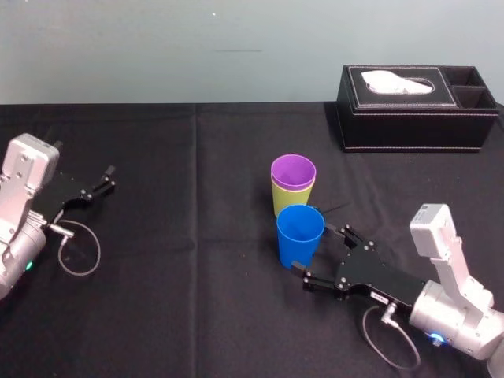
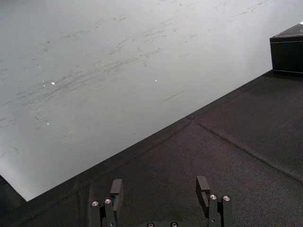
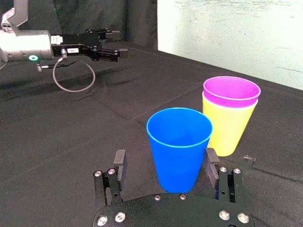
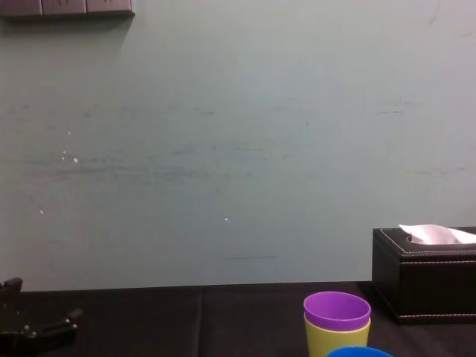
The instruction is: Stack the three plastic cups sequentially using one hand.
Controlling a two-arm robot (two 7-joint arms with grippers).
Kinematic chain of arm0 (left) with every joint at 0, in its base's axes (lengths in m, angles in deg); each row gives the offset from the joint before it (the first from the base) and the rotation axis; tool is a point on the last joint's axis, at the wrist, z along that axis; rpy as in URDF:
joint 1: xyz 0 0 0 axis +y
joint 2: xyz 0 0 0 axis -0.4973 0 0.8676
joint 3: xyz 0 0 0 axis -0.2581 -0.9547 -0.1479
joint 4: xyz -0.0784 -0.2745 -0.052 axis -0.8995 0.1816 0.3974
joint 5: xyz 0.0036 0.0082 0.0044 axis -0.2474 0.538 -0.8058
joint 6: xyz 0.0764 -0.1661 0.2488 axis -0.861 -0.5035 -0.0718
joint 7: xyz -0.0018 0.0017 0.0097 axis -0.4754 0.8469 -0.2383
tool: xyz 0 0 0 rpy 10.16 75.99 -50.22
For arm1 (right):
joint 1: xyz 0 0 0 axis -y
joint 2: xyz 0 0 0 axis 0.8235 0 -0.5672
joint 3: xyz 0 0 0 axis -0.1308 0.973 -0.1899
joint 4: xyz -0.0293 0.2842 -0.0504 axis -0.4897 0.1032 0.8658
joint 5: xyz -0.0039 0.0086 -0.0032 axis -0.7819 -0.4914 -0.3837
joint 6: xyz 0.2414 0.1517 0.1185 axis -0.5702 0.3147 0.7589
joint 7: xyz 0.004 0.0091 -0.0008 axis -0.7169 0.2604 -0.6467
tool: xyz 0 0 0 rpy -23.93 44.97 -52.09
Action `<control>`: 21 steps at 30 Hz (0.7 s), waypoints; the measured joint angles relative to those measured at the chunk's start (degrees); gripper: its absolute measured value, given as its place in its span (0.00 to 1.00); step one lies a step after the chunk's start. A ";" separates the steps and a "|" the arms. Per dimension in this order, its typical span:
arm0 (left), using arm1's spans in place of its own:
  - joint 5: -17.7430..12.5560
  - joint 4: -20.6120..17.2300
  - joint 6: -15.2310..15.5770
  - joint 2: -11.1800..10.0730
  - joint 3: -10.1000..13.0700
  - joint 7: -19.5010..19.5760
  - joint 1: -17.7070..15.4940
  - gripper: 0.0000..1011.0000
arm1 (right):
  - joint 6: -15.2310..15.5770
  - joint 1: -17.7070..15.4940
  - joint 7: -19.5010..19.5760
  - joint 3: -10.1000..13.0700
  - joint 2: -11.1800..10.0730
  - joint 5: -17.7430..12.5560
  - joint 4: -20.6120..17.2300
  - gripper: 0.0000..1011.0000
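**Blue cup between the spread fingers of the right pincer**

Blue cup [image 1: 300, 234] stands upright on the black-covered bench [image 1: 197, 315], mouth up and with nothing inside it. The right pincer [image 1: 321, 250] lies low over the bench on the robot's side of this cup and a little to its right, reaching in toward it with its jaws wide. In the right wrist view the blue cup sits between the two fingers [image 3: 120, 163]. One finger stands clearly apart from the cup wall. The other is just beside the wall, and I cannot tell whether it touches. The cup's base rests on the cloth.

Just beyond the blue cup, on the side away from the robot, stands the yellow-green cup [image 1: 287, 198], also upright. The purple cup [image 1: 293, 172] is nested inside it, so that only the purple rim and a narrow band below it rise above the yellow-green rim. This pair stands very near the blue cup, but the views do not settle whether they touch it.

The black tissue box [image 1: 417, 108] sits well beyond the blue cup and to its right, near the far edge of the bench, with a white tissue showing at its top.

The left pincer [image 1: 106, 179] is parked far to the left of the blue cup, low over the bench, its jaws apart and gripping nothing.
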 joint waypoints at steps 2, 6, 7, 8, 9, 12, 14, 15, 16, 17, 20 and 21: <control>0.00 0.00 0.00 0.00 0.00 0.00 0.00 1.00 | 0.51 0.45 0.50 -0.25 0.39 0.25 0.10 0.99; 0.00 0.00 0.00 0.00 0.00 0.00 0.00 1.00 | 1.43 1.10 1.49 -0.55 1.10 0.60 0.27 0.99; 0.00 0.00 0.00 0.00 0.00 0.00 0.00 1.00 | 1.58 1.19 1.70 -0.59 1.21 0.71 0.28 0.99; 0.00 0.00 0.00 0.00 0.00 0.00 0.00 1.00 | 1.79 1.33 2.03 -0.64 1.39 0.85 0.33 0.99; 0.00 0.00 0.00 0.00 -0.01 0.00 0.00 1.00 | 1.87 1.40 2.21 -0.66 1.49 0.90 0.38 0.99; 0.00 0.00 0.00 0.00 0.00 0.00 0.00 1.00 | 2.19 1.54 2.78 -0.70 1.83 1.13 0.47 0.99; 0.00 0.00 0.00 0.00 0.00 0.00 0.00 1.00 | 2.32 1.58 3.12 -0.69 2.04 1.23 0.54 0.99; 0.00 0.00 0.00 0.00 0.00 0.00 0.00 1.00 | 2.38 1.63 3.27 -0.68 2.19 1.28 0.64 0.99; 0.00 0.00 0.00 0.00 0.00 0.00 0.00 1.00 | 2.38 1.63 3.27 -0.68 2.19 1.28 0.64 0.99; 0.00 0.00 0.00 0.00 -0.01 0.00 0.00 1.00 | 2.41 1.70 3.48 -0.68 2.40 1.34 0.76 0.99; 0.00 0.00 0.00 0.00 0.00 0.00 0.00 1.00 | 2.41 1.94 3.76 -0.68 2.92 1.51 1.16 0.99; 0.00 0.00 0.00 0.00 0.00 0.00 0.00 1.00 | 2.41 2.03 3.91 -0.68 3.10 1.57 1.29 0.99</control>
